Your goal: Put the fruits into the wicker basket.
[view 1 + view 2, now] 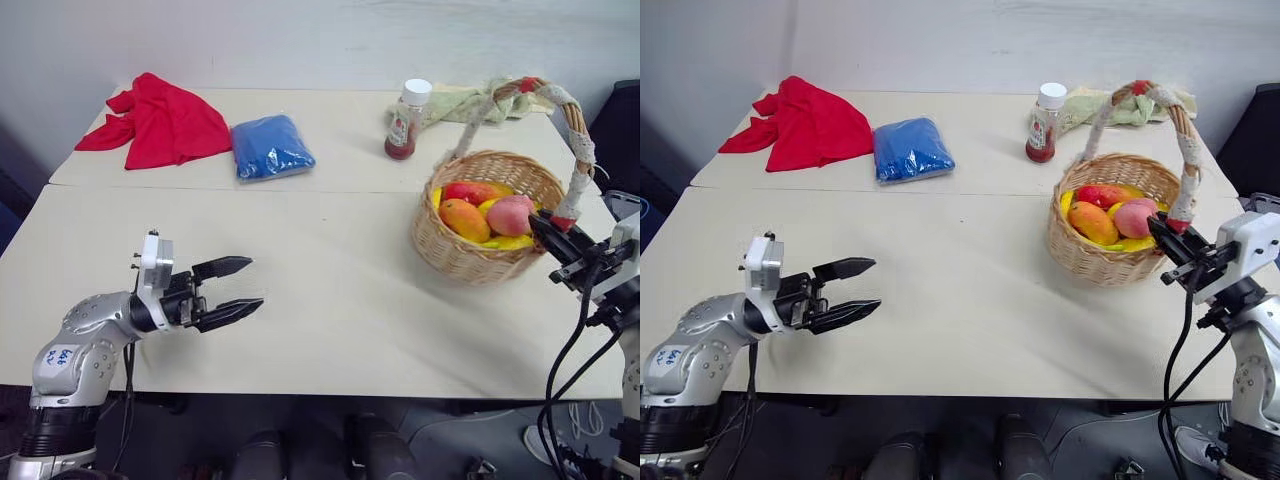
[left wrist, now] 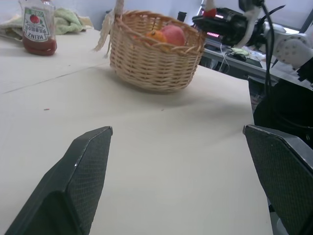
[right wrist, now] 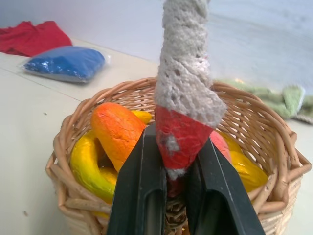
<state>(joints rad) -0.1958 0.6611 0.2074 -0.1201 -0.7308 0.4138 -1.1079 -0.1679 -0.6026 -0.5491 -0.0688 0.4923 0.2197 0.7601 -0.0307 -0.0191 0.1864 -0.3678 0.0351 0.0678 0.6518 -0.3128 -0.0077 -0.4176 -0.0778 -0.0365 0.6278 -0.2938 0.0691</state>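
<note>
Our right wrist view shows what the head views blur: the right gripper (image 3: 178,196) fingers clamped on the red handle end (image 3: 178,134) of the wicker basket (image 1: 470,250), the fruits (image 1: 487,212) inside, on the counter (image 1: 330,290). Our left gripper (image 1: 235,290) gapes empty, well apart.

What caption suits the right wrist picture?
Right tool clamped on the wicker basket handle's red end, fruits inside.

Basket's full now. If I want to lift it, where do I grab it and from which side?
Take the wicker basket by its handle, low at the red-wrapped end where it meets the rim, coming in from the robot's right. That end is narrow enough to fit between two fingers, and the fruits block a grip from inside. The right pincer is already shut there.
</note>
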